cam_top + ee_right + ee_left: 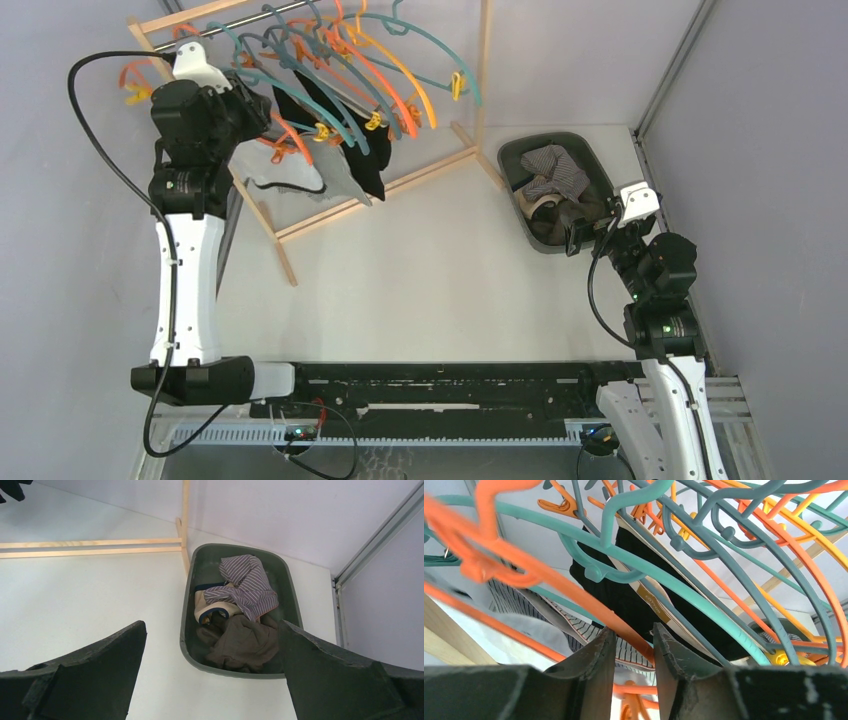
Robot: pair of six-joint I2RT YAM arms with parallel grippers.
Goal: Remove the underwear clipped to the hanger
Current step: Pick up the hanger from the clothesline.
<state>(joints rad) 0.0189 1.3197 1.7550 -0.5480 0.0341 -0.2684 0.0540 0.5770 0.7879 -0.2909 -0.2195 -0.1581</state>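
Black underwear (pixel 367 168) amid orange, teal hangers (pixel 549 582)

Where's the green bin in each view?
Top external: green bin in the upper right, just past the rack's right foot.
Left wrist: only a dark sliver low right behind the hangers; can't confirm it's the bin.
Right wrist: centre of frame, clothes inside.
Shared landmark: wooden rack, also seen at and.
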